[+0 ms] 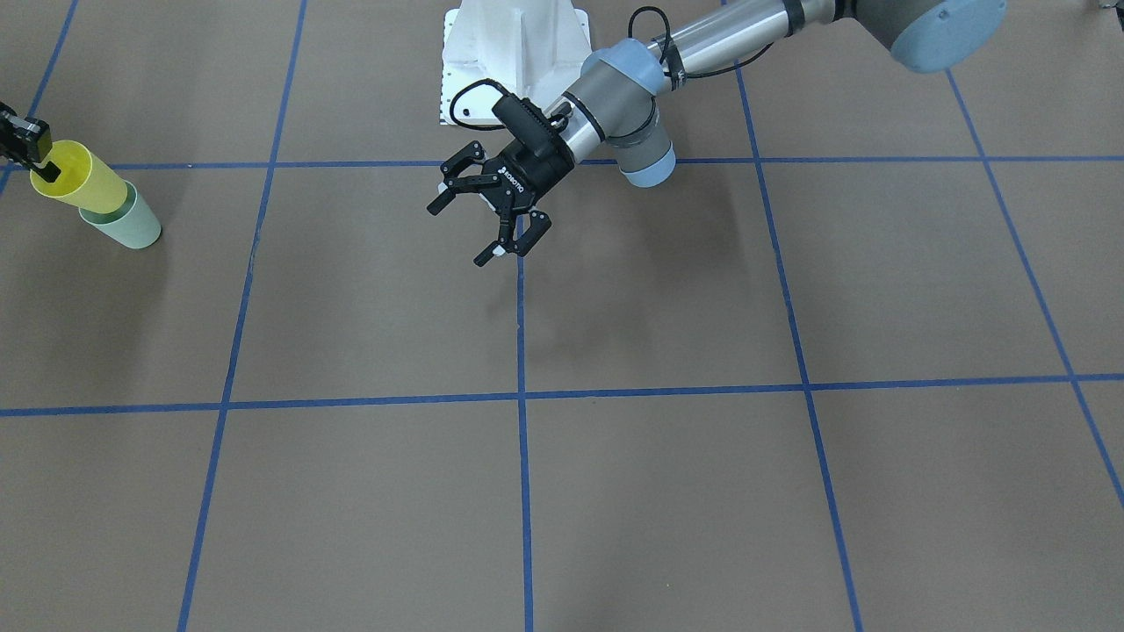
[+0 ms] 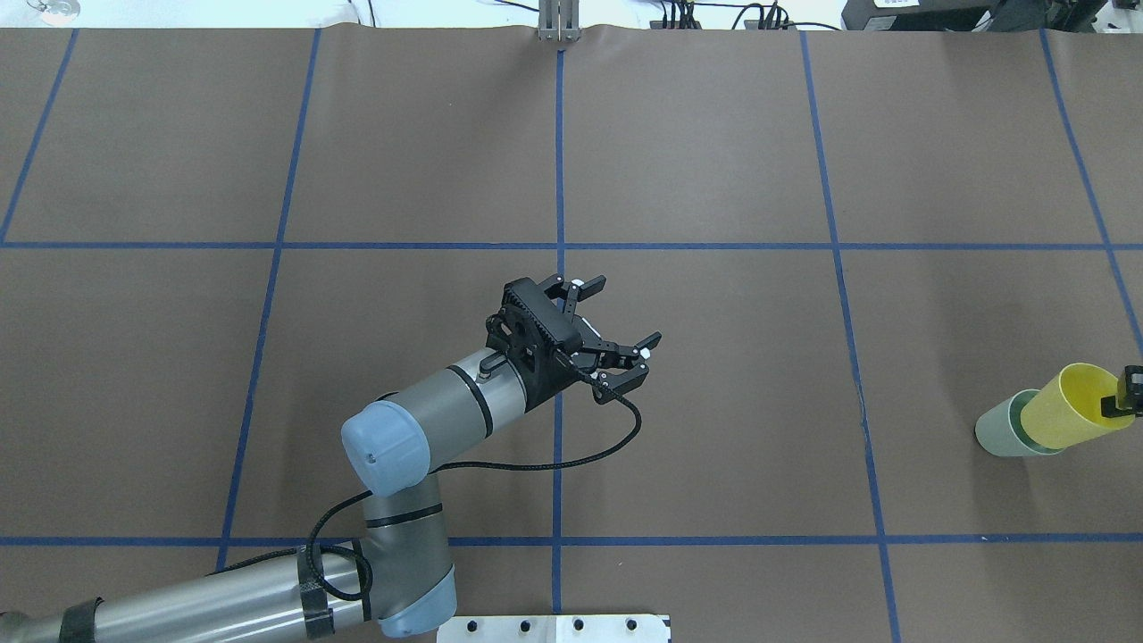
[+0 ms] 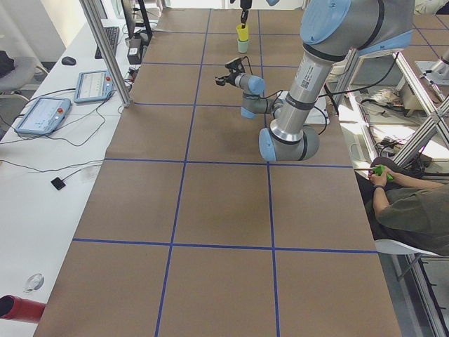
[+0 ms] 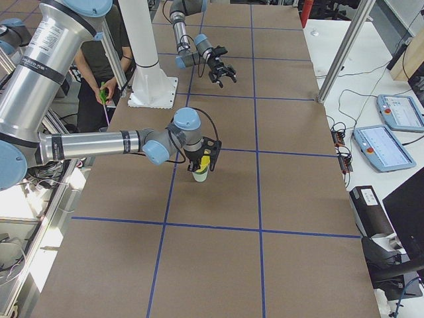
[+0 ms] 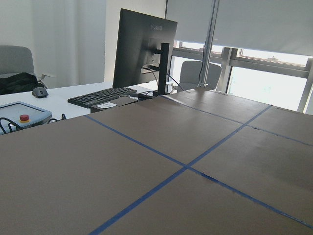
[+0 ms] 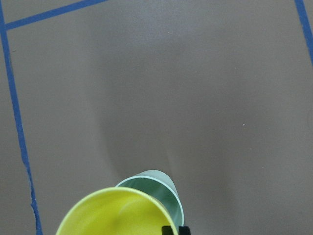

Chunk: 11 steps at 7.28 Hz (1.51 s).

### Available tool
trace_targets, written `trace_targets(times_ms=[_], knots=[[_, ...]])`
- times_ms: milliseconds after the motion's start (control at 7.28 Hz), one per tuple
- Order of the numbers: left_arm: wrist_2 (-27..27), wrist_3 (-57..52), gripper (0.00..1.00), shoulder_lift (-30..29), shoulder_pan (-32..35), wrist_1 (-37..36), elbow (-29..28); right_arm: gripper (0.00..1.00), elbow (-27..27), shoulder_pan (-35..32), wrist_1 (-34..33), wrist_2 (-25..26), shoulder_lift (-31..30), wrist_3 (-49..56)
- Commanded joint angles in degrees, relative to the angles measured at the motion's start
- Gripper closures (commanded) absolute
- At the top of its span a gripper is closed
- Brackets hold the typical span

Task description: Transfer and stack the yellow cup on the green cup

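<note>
At the table's end on my right, the yellow cup (image 1: 81,182) hangs tilted, its base at or just inside the mouth of the green cup (image 1: 132,226), which stands upright on the table. My right gripper (image 1: 35,156) is shut on the yellow cup's rim, one finger inside the cup and one outside. The overhead view shows the same: yellow cup (image 2: 1070,408), green cup (image 2: 1002,430), right gripper (image 2: 1127,395). In the right wrist view the yellow rim (image 6: 112,211) partly covers the green rim (image 6: 161,183). My left gripper (image 1: 461,233) hovers open and empty over the table's middle (image 2: 625,313).
Brown table covering (image 2: 714,161) with a grid of blue tape lines. The white robot pedestal (image 1: 514,53) stands at the near edge. A seated person (image 3: 410,210) is beside the table. A monitor (image 5: 144,49), a keyboard (image 5: 100,96) and control pendants (image 3: 42,112) sit on the side desk.
</note>
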State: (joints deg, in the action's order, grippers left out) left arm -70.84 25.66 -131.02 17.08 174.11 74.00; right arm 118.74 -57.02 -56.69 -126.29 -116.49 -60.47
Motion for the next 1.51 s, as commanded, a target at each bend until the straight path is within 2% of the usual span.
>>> trace_targets(times_ms=[0, 137, 275, 549, 687, 961, 1099, 1373], knots=[[0.00, 0.00, 0.00, 0.06, -0.03, 0.00, 0.00, 0.64, -0.26, 0.15, 0.00, -0.01, 0.03, 0.09], [0.00, 0.00, 0.00, -0.03, -0.03, 0.00, 0.00, 0.53, -0.52, 0.33, 0.00, -0.01, 0.03, 0.09], [0.00, 0.00, 0.00, 0.06, -0.03, -0.09, 0.00, 0.34, -0.70, 0.33, 0.00, -0.01, 0.03, 0.09], [0.00, 0.26, 0.01, -0.03, 0.23, -0.17, 0.09, 0.19, -0.87, 0.24, 0.00, 0.16, 1.61, 0.00], [0.35, 6.01, 0.01, 0.41, 2.50, -0.44, 0.52, 0.01, -3.57, 0.15, 0.09, 0.60, 4.92, 0.00], [0.61, 7.38, 0.01, 4.69, 6.81, -1.40, -0.87, 0.01, -7.45, -4.83, -0.69, 0.34, 12.73, 0.09], [2.35, 7.56, 0.01, 6.28, 9.70, -4.28, -1.92, 0.01, -10.16, -7.12, -1.66, -0.10, 16.61, 0.35], [2.20, 9.83, 0.01, 6.48, 15.77, -23.63, -1.94, 0.01, -13.96, -9.59, -10.75, 0.07, 25.92, 7.78]])
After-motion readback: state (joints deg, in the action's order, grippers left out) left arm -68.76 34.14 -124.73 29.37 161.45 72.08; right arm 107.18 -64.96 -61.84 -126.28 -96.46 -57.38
